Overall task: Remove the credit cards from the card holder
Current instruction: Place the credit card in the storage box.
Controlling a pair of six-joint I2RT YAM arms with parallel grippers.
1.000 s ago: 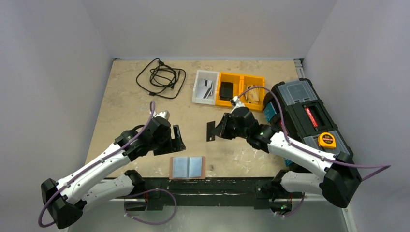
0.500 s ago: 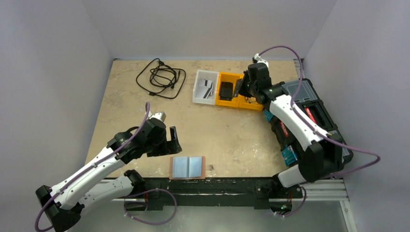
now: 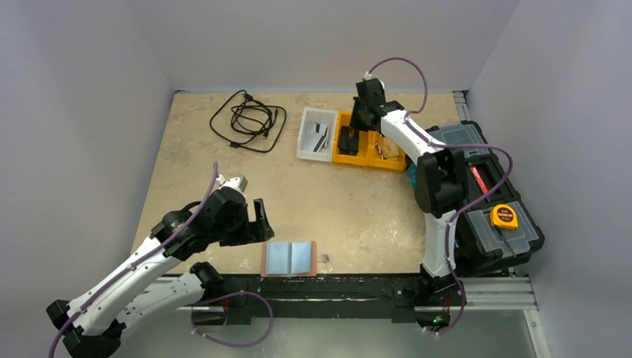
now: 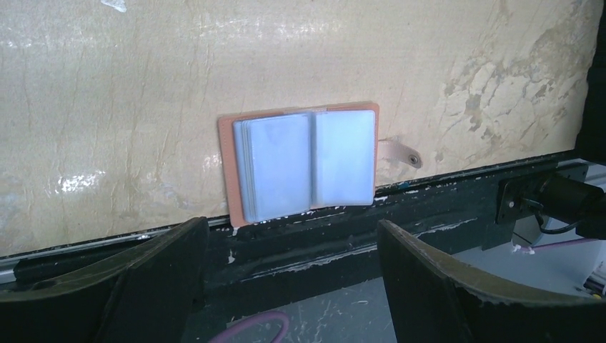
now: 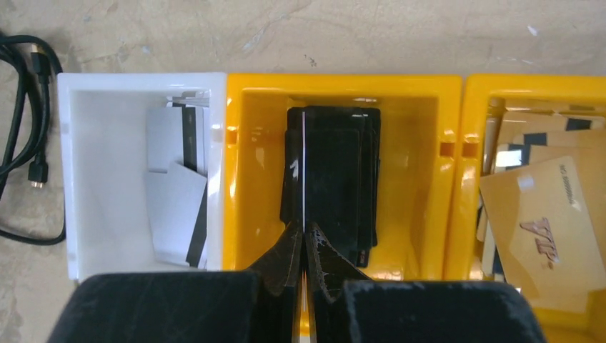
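Credit cards (image 4: 275, 168), likely thin, stiff and slick, are lying in the trays, out of the open card holder (image 4: 227, 164) at the counter's (image 4: 143, 107) near edge, wanting an edge pinch. The left end effector (image 4: 291, 236) is hovering wide open and empty; the right end effector (image 5: 304, 239) is pinching a card (image 5: 304, 143) edge-on.

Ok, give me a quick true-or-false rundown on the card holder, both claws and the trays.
1. The card holder lies open at the table's near edge. True.
2. The left claw grips it. False: the claw is open, clear of the holder.
3. The right claw is shut on a black card above the middle yellow tray. True.
4. The white tray holds gold cards. False: it holds grey-silver cards; the gold cards are in the right yellow tray.
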